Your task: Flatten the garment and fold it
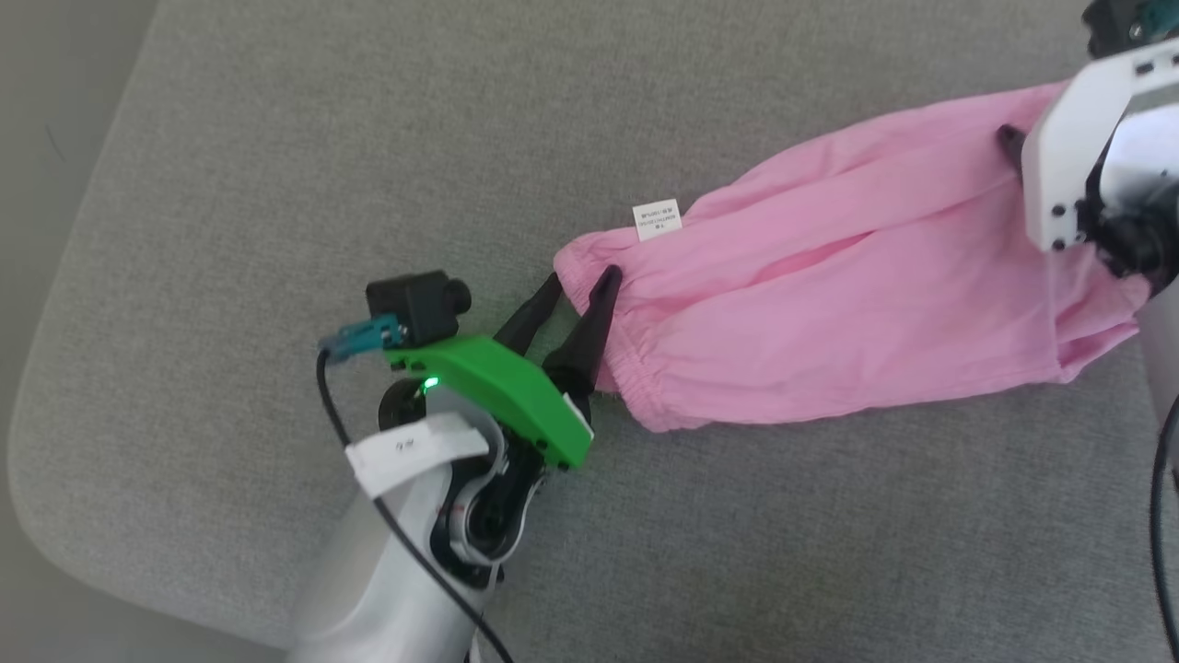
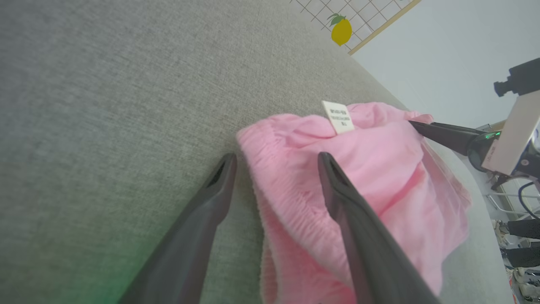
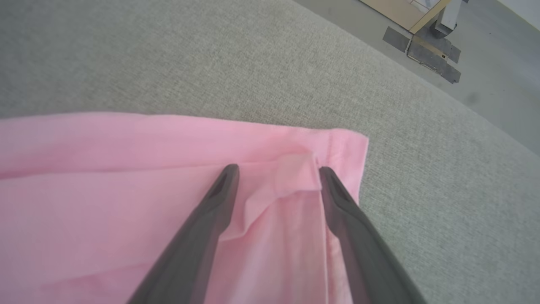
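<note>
Left claw stands with its two dark fingers apart at the gathered end of the garment. In the left wrist view one finger lies over bare grey cushion just beside the cloth, and the other is over the pink knit, so the corner of the elastic waistband sits between them unclamped. Right claw is spread too, at the far end of the garment, with a small raised fold of cloth between its fingers near the stitched hem.

From the head view the garment lies stretched across the cushion, from its waistband near the middle to the upper right under the right arm's white housing. Long creases run along it. A small white label sticks out at the waistband's upper edge, printed side up.

A green bracket and a small black camera sit on the left wrist.
</note>
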